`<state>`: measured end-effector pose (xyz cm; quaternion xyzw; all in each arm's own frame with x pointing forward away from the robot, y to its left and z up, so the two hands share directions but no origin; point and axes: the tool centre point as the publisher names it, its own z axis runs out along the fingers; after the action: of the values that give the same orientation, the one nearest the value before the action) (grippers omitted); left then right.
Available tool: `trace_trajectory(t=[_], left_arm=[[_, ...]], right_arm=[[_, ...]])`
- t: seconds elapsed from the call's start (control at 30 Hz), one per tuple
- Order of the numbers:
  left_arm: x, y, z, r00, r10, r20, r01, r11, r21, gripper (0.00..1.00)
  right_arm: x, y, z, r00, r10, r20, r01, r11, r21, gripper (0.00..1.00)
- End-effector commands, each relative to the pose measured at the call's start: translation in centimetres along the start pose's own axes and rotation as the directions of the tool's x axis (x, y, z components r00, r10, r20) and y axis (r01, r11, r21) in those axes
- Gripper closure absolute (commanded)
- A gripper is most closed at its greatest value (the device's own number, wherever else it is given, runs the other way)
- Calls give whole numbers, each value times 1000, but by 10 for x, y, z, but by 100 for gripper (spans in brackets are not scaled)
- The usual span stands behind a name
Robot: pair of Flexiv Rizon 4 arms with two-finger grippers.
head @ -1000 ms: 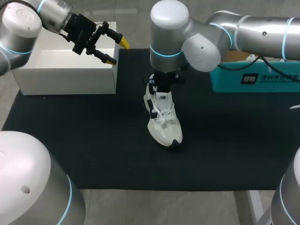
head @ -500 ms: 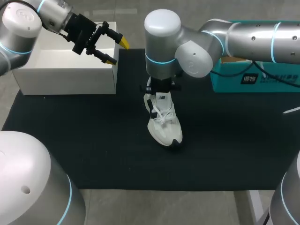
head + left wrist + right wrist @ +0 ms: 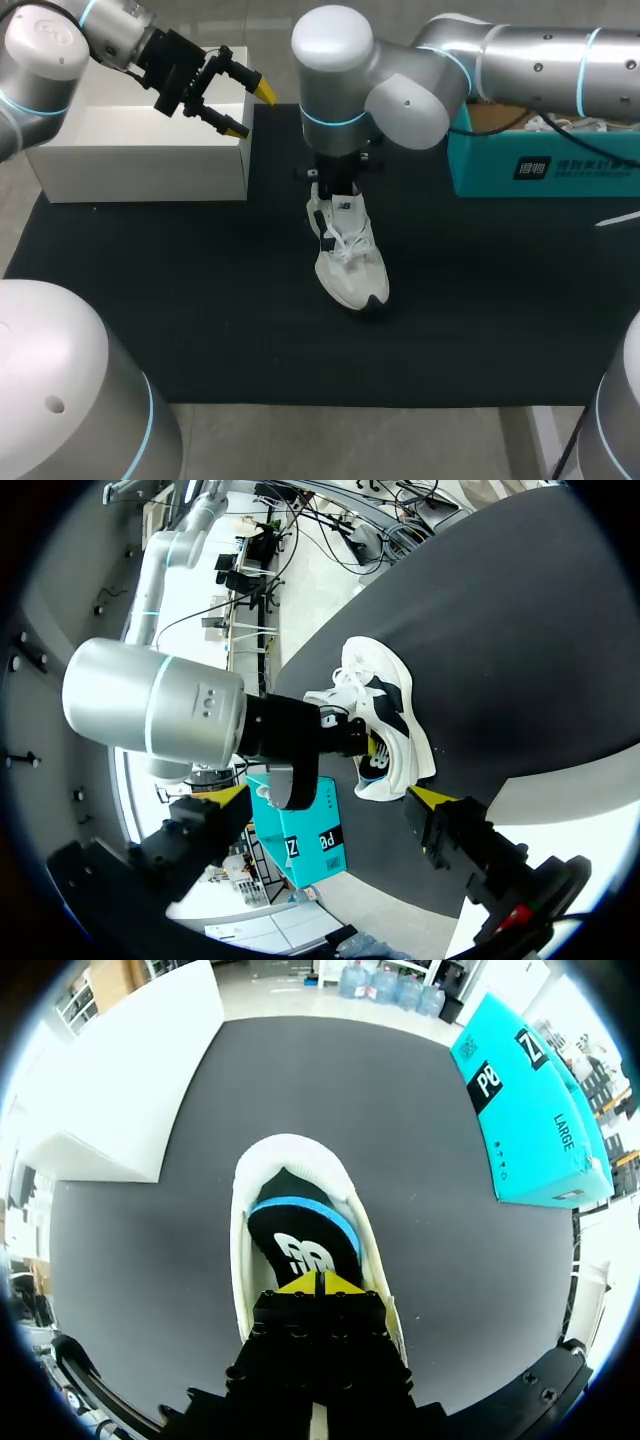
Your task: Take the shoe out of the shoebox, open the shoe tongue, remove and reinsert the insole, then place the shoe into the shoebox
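A white shoe (image 3: pixel 349 255) with dark trim stands on the black mat (image 3: pixel 200 300), toe toward me. My right gripper (image 3: pixel 320 1282) is shut, its yellow tips pressed together down inside the shoe's opening (image 3: pixel 250 1210), just above the black insole (image 3: pixel 300 1245) with its blue band. I cannot see anything pinched between the tips. In the head view the right wrist (image 3: pixel 335 180) covers the heel. My left gripper (image 3: pixel 251 108) hangs open over the right end of the white shoebox (image 3: pixel 140 150), well apart from the shoe (image 3: pixel 385 720); its fingers (image 3: pixel 235 792) hold nothing.
A teal box (image 3: pixel 540 165) sits at the mat's back right, beside the right arm; it also shows in the right wrist view (image 3: pixel 530 1100). The white shoebox (image 3: pixel 130 1070) takes up the back left.
The right arm's wrist has shifted a little to the left over the shoe's heel. Shoe and left arm have stayed put.
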<state>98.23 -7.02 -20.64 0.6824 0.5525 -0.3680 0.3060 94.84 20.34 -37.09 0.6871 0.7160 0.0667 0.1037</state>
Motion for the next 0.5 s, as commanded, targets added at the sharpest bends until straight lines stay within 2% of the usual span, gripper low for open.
trace_trajectory(t=[0.03, 0.27, 0.5], left_arm=[[0, -1, 0, 1000, 1, -3, -1, 1000, -3, 0], [0, -1, 0, 1000, 1, -3, -1, 1000, -3, 0], [0, -1, 0, 1000, 1, -3, -1, 1000, -3, 0]], right_arm=[[-2, 1, 6, 1000, -9, 13, 9, 1000, -23, 100], [-2, -2, 30, 1000, -21, 9, 21, 998, -51, 100], [1, -13, 49, 1000, -11, -14, 11, 1000, -1, 100]])
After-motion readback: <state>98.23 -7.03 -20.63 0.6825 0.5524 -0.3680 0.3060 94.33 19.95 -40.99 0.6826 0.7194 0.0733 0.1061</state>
